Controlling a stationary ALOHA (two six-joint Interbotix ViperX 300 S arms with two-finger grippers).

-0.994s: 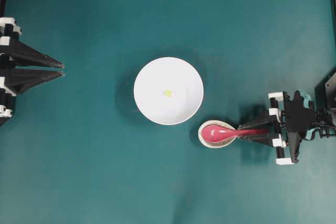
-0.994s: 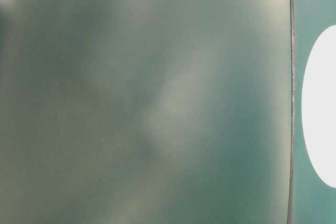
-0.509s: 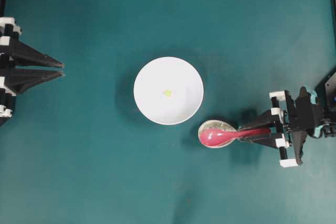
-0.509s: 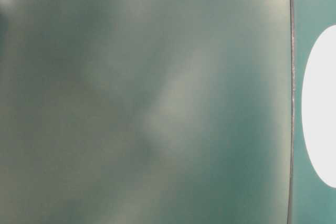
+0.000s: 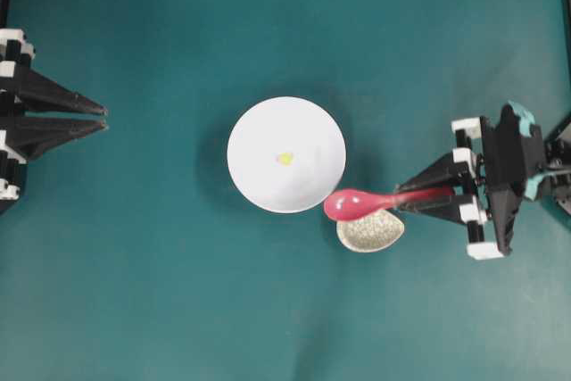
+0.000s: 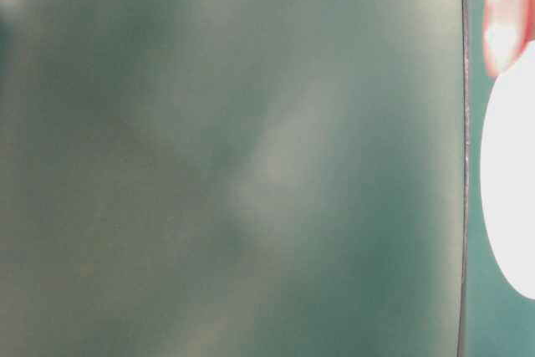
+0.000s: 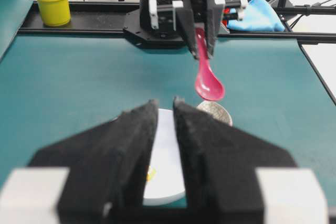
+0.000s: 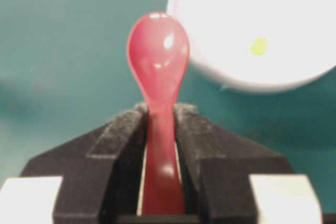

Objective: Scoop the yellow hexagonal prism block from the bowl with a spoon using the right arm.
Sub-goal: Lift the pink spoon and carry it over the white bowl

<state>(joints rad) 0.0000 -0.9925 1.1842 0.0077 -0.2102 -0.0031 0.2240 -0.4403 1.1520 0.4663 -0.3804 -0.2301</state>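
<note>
A: What has the right gripper (image 5: 426, 201) got hold of?

B: The spoon (image 5: 357, 203). Its 2 black fingers (image 8: 122, 140) are closed partway on the pink-red handle, 1 pad on each side, as the right wrist view shows plainly. The scoop sticks straight out past the fingertips.

A: Is the spoon resting on anything?

B: No. From the left wrist view it hangs in the air, scoop end tilted down, above the small speckled dish (image 5: 370, 231). In the overhead view the dish lies just off the fingertips, partly under the scoop.

A: And the bowl (image 5: 259, 176)?

B: Beyond the tip of the scoop. From above, the scoop's end overlaps the bowl's rim nearest the gripper; I cannot tell whether it touches. In the right wrist view the bowl sits ahead and to the right of the scoop.

A: Where is the yellow hexagonal prism block (image 5: 285, 159)?

B: Inside the bowl, near its middle, well ahead of the right gripper and apart from the spoon.

A: The left gripper (image 5: 105, 117)?

B: Far across the teal table (image 5: 178, 310) from the right one, pointing toward the bowl. Its 2 fingers stand close with a narrow gap between them, and nothing is in it.
</note>
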